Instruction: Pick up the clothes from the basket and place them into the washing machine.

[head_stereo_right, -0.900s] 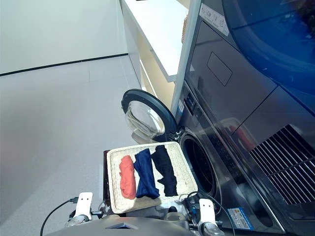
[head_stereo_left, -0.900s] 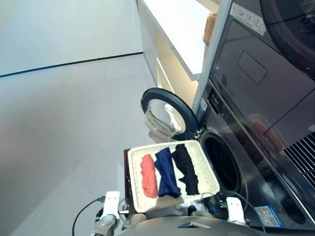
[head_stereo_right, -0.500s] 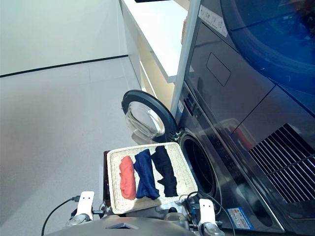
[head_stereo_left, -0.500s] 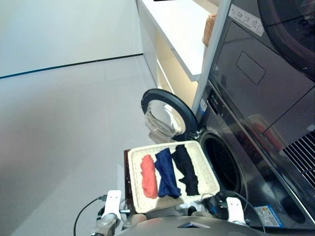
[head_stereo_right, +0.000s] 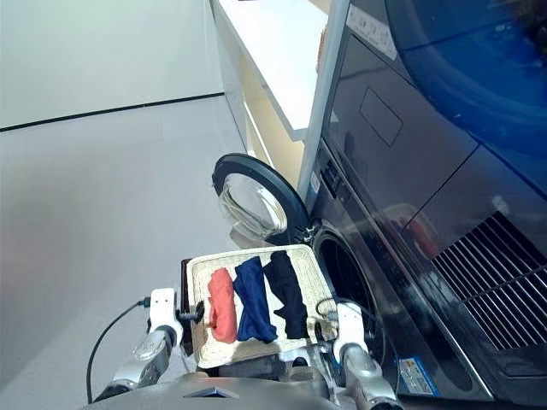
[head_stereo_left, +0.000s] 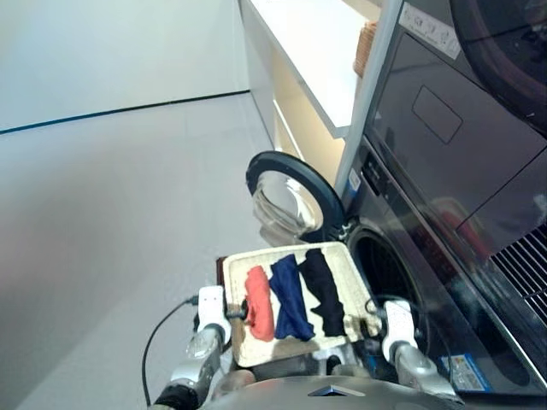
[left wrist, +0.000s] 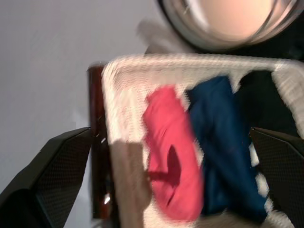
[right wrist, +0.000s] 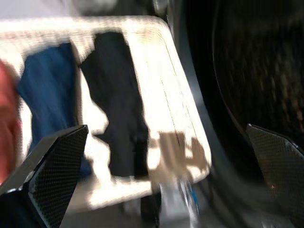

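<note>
Basket (head_stereo_left: 359, 295) on dark brown stand; coral-red (head_stereo_left: 259, 303), navy (head_stereo_left: 290, 299), black (head_stereo_left: 324, 291) garments side by side.

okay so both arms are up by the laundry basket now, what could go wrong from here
The red garment, blue garment and black garment lie touching, so the open left claw might drag two at once. The basket sits beside the drum hole, and the right claw hangs at its corner, so a swing could knock it. A garment may catch the open door.
</note>
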Available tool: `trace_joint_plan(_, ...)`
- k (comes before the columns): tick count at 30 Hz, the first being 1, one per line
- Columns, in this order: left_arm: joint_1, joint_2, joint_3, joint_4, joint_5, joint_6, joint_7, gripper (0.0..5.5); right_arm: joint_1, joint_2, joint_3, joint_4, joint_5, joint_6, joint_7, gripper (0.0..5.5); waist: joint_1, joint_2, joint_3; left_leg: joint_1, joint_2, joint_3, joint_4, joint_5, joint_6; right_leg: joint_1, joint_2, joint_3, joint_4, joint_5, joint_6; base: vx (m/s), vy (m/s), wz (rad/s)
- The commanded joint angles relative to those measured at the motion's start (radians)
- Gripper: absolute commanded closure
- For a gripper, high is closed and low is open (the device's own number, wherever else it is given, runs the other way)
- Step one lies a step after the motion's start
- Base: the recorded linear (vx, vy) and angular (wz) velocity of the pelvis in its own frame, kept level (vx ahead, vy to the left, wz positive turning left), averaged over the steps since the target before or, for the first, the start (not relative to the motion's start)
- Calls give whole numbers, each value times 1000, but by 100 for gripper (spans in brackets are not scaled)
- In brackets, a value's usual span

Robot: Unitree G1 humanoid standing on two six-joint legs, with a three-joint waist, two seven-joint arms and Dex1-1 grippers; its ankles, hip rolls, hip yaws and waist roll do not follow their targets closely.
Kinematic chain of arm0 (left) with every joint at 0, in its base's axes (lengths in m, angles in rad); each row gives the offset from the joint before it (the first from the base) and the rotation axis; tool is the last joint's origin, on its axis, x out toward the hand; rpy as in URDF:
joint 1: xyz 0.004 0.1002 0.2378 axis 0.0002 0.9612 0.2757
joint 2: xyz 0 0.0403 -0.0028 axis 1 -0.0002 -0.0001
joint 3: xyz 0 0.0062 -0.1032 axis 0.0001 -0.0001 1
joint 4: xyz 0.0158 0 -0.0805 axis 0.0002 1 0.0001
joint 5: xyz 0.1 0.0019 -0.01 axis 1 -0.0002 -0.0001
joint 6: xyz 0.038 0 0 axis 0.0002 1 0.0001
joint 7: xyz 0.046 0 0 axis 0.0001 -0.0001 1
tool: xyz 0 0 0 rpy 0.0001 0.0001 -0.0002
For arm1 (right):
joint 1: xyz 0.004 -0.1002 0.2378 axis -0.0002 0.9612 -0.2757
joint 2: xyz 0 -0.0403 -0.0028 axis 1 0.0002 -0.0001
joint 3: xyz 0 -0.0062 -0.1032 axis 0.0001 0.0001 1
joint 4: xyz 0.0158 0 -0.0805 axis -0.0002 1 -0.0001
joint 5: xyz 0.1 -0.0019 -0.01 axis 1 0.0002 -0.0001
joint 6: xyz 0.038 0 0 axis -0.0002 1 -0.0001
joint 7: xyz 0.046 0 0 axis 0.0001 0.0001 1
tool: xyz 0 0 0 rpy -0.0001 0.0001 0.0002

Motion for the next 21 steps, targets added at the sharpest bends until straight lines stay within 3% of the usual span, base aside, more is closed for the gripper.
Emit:
trace_joint_plan(1, -163, -5, -49, -53, -40, -61, 46, 0, -102, -40, 13, -174, -6, -70, -23, 0, 0, 2, 115, 28, -25, 57, 26, -57, 15, -35, -6, -23, 108, -92, 1, -86, -36, 1)
trace_joint_plan(12, -335, -10, -132, -112, -24, -92, 143, 0, -222, -57, 90, -501, 28, -130, -83, 0, -16, -19, 244, -185, 6, 42, 177, -51, -2, -241, 18, -6, 240, -108, -21, -83, -56, 2)
trace_joint_plan(18, -437, -48, -124, -24, -69, -88, 209, 0, -318, -64, 136, -669, 19, -154, -118, 0, -25, -41, 321, -305, 26, 38, 289, -78, -11, -375, 34, 14, 349, -118, -32, -80, -52, 25)
trace_joint_plan(21, -500, -46, -119, 20, -60, -91, 237, 0, -387, -56, 151, -704, 33, -173, -150, 0, -27, -49, 358, -388, 27, 19, 374, -105, -11, -460, 43, 26, 433, -131, -33, -136, -40, -21)
